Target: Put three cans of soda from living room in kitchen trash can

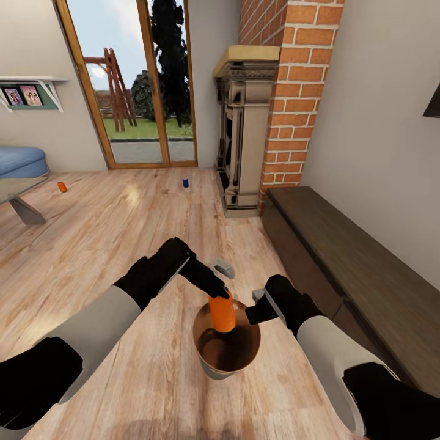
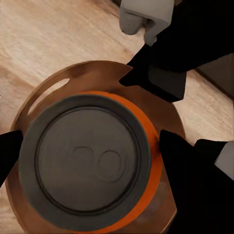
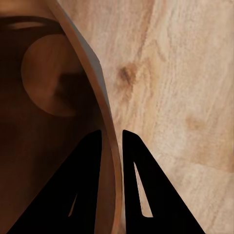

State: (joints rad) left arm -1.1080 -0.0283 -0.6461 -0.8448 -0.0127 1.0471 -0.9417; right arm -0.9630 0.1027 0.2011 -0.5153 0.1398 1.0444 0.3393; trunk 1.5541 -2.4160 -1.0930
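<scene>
Left gripper: fingers clamped on orange can over trash can.
Right gripper: fingers pinched its rim.
Floor: orange can, blue can far off.

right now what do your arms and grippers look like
Both arms have pale grey-white forearm shells between matte black joint sections. The left gripper and right gripper are black and angular, with small grey parts beside them. In the right wrist view the jaws are black tapered wedges with narrow slots. No cables or markings are visible.

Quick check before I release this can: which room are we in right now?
Most likely the living room: a red brick fireplace, wood-framed glass doors onto a garden, a blue sofa and warm wood floor.
</scene>
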